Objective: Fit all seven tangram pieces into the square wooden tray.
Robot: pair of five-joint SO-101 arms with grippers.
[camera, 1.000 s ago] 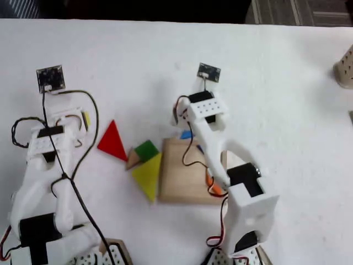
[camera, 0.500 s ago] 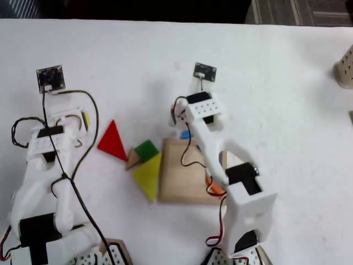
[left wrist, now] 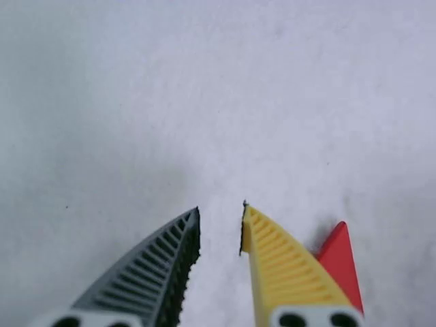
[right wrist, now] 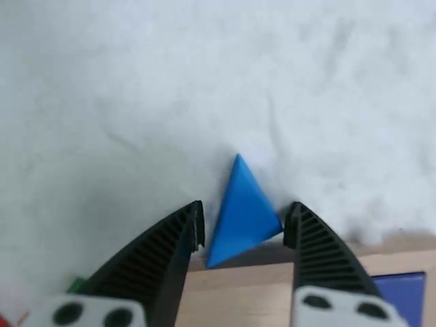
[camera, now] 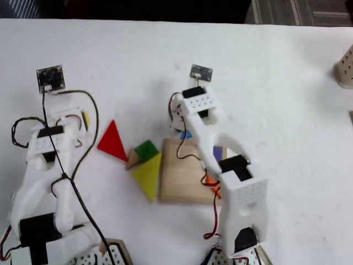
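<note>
I see right jaws wide, straddling blue triangle, long axis running between them, just beside tray; left jaws narrow, empty.

right gripper shifted toward left arm's side; arm swing uncovered purple piece in tray.

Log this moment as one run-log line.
right gripper: jaws open, either side of blue triangle | blue triangle: outside tray, at its edge | left gripper: jaws open, empty, near red triangle
</note>
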